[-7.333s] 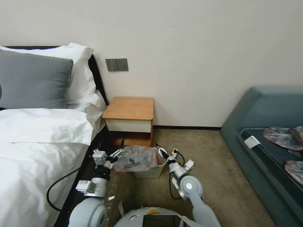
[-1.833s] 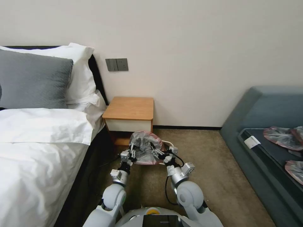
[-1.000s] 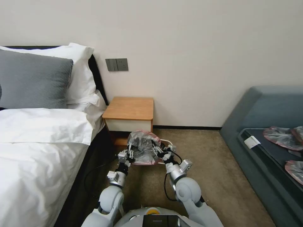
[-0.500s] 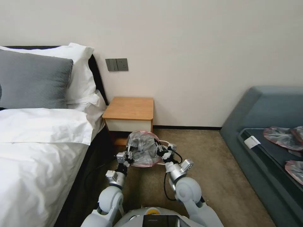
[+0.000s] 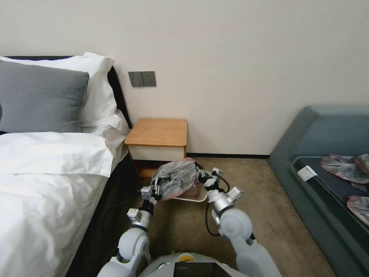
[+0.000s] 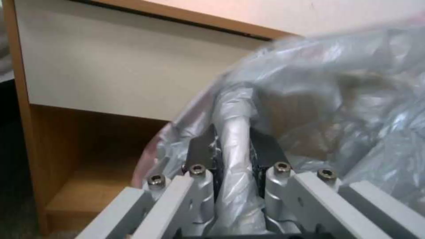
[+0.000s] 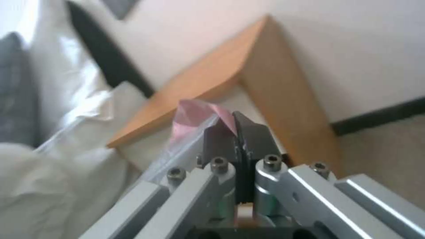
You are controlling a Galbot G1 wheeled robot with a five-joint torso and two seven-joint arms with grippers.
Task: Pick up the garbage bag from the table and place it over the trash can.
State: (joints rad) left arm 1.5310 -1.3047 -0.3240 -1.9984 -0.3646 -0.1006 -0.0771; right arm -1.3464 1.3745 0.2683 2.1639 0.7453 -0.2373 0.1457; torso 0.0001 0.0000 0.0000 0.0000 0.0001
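Both arms are out over the brown carpet (image 5: 269, 200), and the garbage bag (image 5: 177, 182) hangs stretched between them, just in front of the table (image 5: 159, 132). The left gripper (image 5: 154, 190) clamps a bunched fold of film: in the left wrist view its fingers (image 6: 201, 149) press in from both sides on a thick roll of the bag (image 6: 310, 109). The right gripper (image 5: 202, 177) sits higher, so the bag tilts, and the right wrist view shows its dark pads closed flat together on a pink corner of the bag (image 7: 195, 114). Below the film the trash can (image 5: 194, 196) peeks out, pale rim showing on the side toward the robot; the bag hangs over it, and how much of the rim it covers cannot be told. The table has a bare wooden top, white drawer front and open shelf beneath. To the left stands the bed (image 5: 46, 181) with white sheets and a grey pillow (image 5: 40, 96). On the right sits a teal sofa (image 5: 326, 154) with flat pinkish bags (image 5: 342, 167) on its seat. A wall switch plate (image 5: 142, 79) is above the table.
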